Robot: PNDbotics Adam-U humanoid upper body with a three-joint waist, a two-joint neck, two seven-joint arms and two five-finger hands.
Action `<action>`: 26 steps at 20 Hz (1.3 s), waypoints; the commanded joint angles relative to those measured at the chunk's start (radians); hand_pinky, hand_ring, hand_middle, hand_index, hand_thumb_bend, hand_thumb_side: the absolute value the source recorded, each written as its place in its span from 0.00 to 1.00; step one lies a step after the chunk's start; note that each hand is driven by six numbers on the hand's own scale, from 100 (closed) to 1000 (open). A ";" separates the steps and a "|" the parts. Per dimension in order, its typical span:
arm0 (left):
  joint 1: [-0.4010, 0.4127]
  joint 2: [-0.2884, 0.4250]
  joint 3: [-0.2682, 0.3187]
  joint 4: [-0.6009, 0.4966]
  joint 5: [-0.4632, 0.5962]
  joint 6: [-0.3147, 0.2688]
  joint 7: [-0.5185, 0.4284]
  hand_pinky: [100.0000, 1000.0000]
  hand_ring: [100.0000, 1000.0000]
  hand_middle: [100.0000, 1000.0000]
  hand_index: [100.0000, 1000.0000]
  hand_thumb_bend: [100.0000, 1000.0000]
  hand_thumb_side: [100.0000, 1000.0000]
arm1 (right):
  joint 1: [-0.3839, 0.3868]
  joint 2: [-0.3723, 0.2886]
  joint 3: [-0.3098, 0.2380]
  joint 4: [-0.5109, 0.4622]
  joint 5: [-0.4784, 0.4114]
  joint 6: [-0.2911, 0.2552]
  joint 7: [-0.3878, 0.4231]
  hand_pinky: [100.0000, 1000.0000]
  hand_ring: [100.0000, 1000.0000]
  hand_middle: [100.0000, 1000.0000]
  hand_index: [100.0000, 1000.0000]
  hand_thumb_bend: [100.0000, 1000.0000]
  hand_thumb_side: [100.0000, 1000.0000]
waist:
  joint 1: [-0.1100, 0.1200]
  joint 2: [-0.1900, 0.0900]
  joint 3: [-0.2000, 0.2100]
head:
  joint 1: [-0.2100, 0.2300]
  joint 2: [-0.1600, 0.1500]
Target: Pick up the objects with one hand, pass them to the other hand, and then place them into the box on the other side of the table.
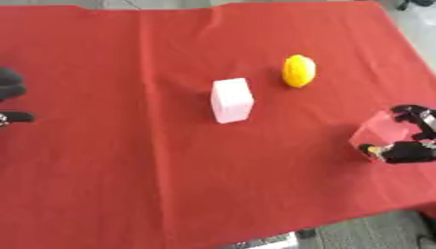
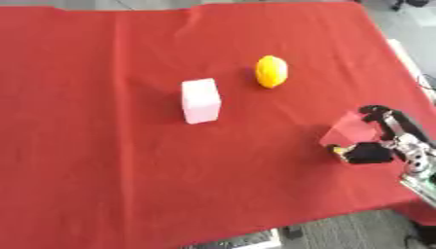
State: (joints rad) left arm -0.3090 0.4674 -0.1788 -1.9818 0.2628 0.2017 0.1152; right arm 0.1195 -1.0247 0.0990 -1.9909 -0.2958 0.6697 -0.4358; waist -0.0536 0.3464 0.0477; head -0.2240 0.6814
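At the right edge, the right hand (image 2: pixel 385 142) had its fingers open round a red block (image 2: pixel 347 131). A white block (image 1: pixel 231 100) and yellow lemon (image 1: pixel 299 71) sat mid-cloth; the left hand (image 1: pixel 10 92) showed at the left edge, fingers unclear.

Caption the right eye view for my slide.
Right hand reaches around a red block; white block and lemon wait.

white block (image 1: pixel 231 100) and yellow fruit (image 1: pixel 299 71) mid-cloth, well apart, bare red cloth (image 1: pixel 128 170) around
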 commanded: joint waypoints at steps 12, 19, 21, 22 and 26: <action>-0.011 0.009 -0.005 -0.018 -0.007 0.004 -0.010 0.63 0.83 0.75 0.79 0.00 0.82 | -0.002 -0.005 0.005 -0.009 -0.033 0.029 -0.045 0.80 0.95 0.76 0.86 0.47 0.08 | 0.000 -0.010 0.003 | -0.009 -0.018; -0.007 0.009 -0.008 -0.018 -0.011 0.007 -0.015 0.63 0.83 0.75 0.79 0.00 0.83 | 0.000 0.002 0.000 -0.009 -0.057 0.028 -0.084 0.79 0.95 0.76 0.88 0.46 0.05 | 0.000 -0.010 -0.002 | -0.010 -0.021; -0.007 0.009 -0.008 -0.018 -0.012 0.008 -0.016 0.63 0.83 0.75 0.79 0.00 0.83 | 0.002 0.004 -0.002 -0.009 -0.066 0.025 -0.095 0.78 0.95 0.75 0.88 0.46 0.05 | 0.000 -0.010 -0.004 | -0.010 -0.021; -0.006 0.009 -0.008 -0.018 -0.012 0.008 -0.016 0.63 0.83 0.75 0.79 0.00 0.83 | 0.004 0.005 -0.004 -0.009 -0.069 0.025 -0.100 0.78 0.95 0.75 0.88 0.46 0.04 | 0.000 -0.010 -0.005 | -0.009 -0.020; -0.005 0.009 -0.009 -0.018 -0.014 0.010 -0.018 0.63 0.83 0.75 0.79 0.00 0.83 | 0.009 0.007 -0.006 -0.009 -0.078 0.023 -0.120 0.78 0.95 0.74 0.88 0.44 0.02 | 0.002 -0.010 -0.007 | -0.009 -0.018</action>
State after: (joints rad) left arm -0.3080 0.4671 -0.1886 -1.9818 0.2539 0.2130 0.1000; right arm 0.1246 -0.9984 0.1052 -1.9909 -0.3669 0.6301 -0.4828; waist -0.0535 0.3492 0.0422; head -0.2312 0.6739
